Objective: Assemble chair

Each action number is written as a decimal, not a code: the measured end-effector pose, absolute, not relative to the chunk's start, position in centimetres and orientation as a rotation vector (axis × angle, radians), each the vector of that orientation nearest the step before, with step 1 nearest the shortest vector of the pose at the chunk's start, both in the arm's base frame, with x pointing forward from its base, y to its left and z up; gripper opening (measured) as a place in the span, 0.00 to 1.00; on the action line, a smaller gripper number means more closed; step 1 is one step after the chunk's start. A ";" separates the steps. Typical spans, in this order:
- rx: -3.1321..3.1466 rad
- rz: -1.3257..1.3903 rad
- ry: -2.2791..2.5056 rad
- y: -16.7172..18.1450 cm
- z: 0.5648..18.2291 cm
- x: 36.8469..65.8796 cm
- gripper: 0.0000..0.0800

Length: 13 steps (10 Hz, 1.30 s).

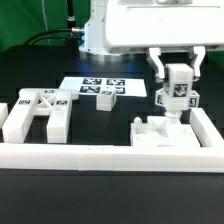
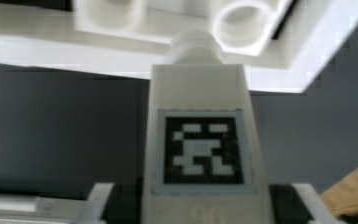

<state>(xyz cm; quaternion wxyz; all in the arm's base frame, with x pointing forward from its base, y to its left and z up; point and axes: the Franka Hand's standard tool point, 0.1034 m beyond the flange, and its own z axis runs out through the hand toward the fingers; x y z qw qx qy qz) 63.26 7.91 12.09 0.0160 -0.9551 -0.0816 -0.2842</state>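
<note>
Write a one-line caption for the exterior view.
Gripper holds a tagged white leg upright over a white chair part at the exterior view's right.

**Colours and patterns.** The chair's parts are white. The leg (image 1: 178, 100) (image 2: 201, 90) carries a black-and-white square tag. The panel parts (image 1: 52, 120) bear similar tags on their upper faces, and the base part (image 1: 158, 133) is plain white. The gripper (image 1: 178, 80) is white. The marker board (image 1: 100, 90) is white with black-and-white square tags. The border rail (image 1: 110, 158) is white, the table (image 1: 105, 125) black and the backdrop (image 1: 25, 20) dark green.
</note>
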 end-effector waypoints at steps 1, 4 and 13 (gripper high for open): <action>-2.975 -0.884 -0.256 7.5 12.1 63.2 0.36; -2.975 -0.883 -0.255 7.5 12.0 63.2 0.36; -2.960 -0.874 -0.295 9.8 9.4 64.4 0.36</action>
